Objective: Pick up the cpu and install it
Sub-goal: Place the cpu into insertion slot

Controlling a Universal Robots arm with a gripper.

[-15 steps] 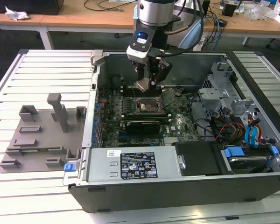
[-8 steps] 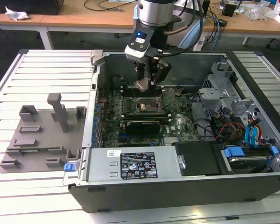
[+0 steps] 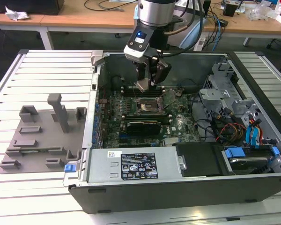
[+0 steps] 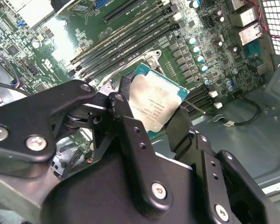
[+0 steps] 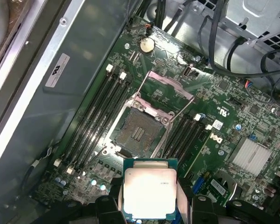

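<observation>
The cpu [image 5: 149, 191] is clamped between the fingers [image 4: 130, 130] and is held above the open socket [image 5: 137, 133] inside the computer case [image 3: 187, 192].

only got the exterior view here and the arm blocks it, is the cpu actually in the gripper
Observer: Yes. In both wrist views the gripper is shut on the cpu, with its fingers on two opposite edges and the silver top facing the cameras.
Operator: ok and the socket, open or not
Observer: Open. In the first wrist view the socket is bare with its contacts exposed, and the metal frame is swung up off it. The cpu is not seated; green board shows between it and the socket.
</observation>
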